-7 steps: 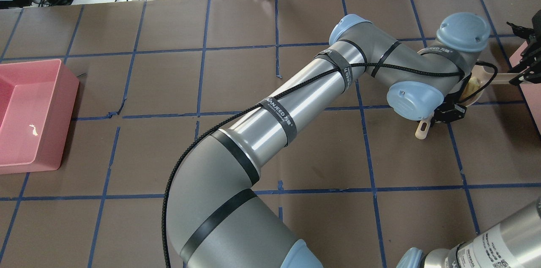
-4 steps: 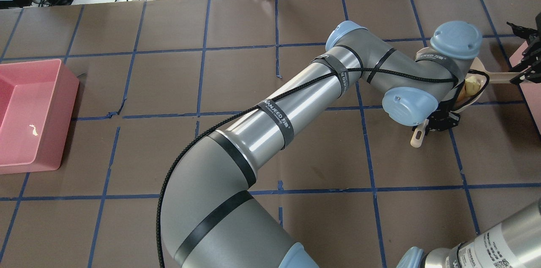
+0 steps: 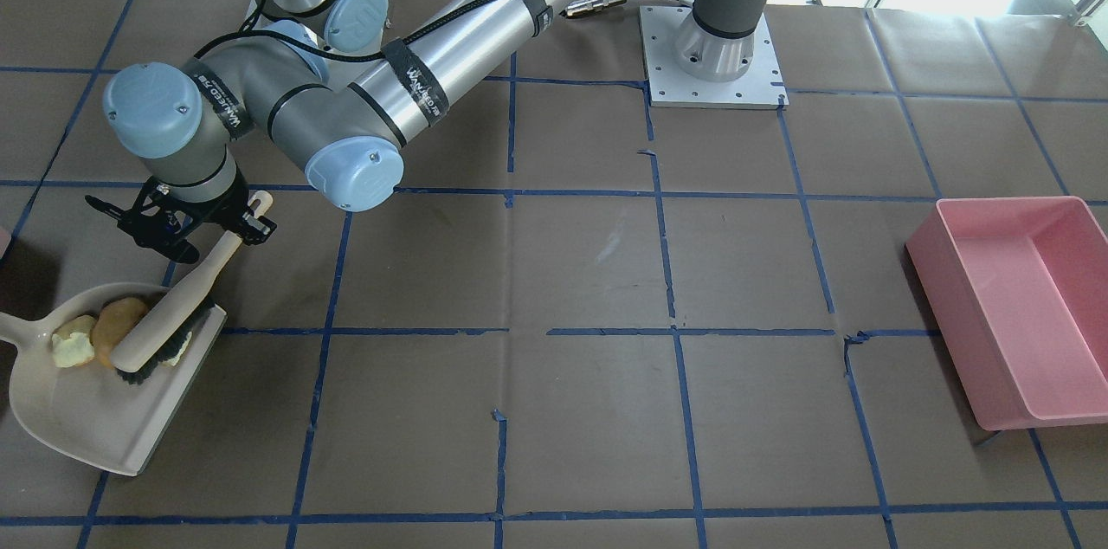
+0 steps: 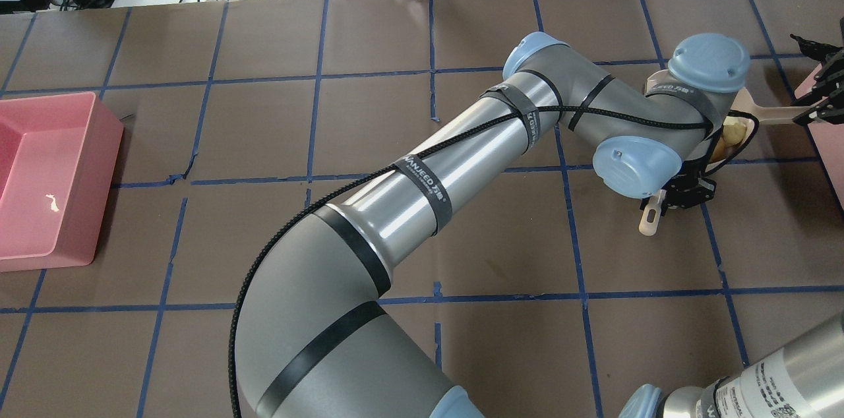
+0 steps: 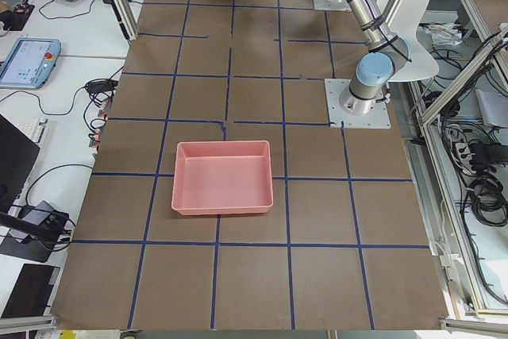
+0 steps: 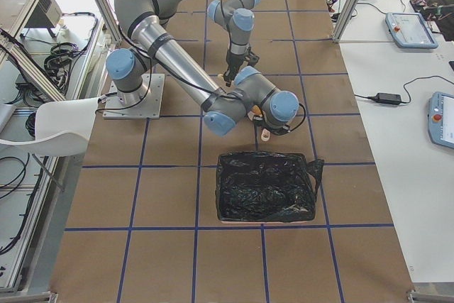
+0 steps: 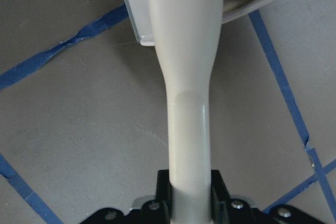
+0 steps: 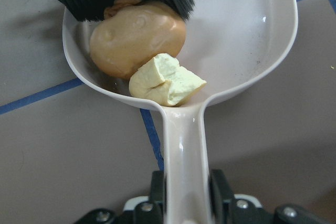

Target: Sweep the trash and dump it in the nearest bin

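My left gripper (image 3: 238,229) is shut on the cream handle of a brush (image 3: 164,319); it also shows in the overhead view (image 4: 682,197). The brush's black bristles rest inside a beige dustpan (image 3: 86,410). My right gripper (image 8: 184,192) is shut on the dustpan handle (image 4: 768,116). In the pan lie the orange-tan potato-shaped piece (image 8: 137,38) and a pale yellow-green chunk (image 8: 165,80), also seen from the front (image 3: 74,348). A second pale bit (image 3: 179,350) peeks from under the bristles.
A black bag-lined bin (image 6: 266,186) stands close to the dustpan on the robot's right side. A pink bin (image 3: 1021,306) sits far off on the robot's left side (image 4: 39,180). Brown table with a blue tape grid (image 3: 589,272).
My left arm has drawn back a little toward the robot, taking the brush handle with it. The dustpan has shifted slightly away from the robot.
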You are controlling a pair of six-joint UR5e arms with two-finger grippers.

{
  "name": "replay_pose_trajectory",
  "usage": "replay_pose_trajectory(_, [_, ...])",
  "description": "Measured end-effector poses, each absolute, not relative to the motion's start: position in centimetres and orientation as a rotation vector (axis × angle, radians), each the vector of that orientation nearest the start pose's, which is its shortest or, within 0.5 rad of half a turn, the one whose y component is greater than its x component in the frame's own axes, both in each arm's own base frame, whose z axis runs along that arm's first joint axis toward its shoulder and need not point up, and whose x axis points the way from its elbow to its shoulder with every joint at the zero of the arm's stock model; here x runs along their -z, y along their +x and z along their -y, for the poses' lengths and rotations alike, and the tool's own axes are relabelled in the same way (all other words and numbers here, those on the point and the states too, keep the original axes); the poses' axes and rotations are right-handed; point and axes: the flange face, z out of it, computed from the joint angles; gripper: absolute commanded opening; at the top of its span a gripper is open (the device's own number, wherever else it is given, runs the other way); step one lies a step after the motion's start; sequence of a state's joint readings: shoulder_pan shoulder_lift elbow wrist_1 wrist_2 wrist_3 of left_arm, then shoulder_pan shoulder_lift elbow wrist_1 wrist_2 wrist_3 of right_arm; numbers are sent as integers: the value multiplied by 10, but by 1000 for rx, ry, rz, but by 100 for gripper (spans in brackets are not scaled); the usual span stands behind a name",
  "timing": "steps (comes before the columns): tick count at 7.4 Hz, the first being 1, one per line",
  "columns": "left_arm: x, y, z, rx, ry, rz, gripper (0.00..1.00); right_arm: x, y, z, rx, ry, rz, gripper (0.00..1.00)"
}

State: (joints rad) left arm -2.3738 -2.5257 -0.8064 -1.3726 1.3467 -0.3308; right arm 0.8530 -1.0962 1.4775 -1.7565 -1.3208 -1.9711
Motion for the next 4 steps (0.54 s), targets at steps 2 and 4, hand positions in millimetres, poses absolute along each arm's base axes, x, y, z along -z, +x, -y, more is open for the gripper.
replay_pose_trajectory(2, [-245,-701,471,-185,753,-3246,12,-282,-300,584,300,-1658,-2355,2])
replay_pose_trajectory(4, [-253,-692,479,-179,743,-3251,9,-284,-305,581,315,-1645,-2363,2])
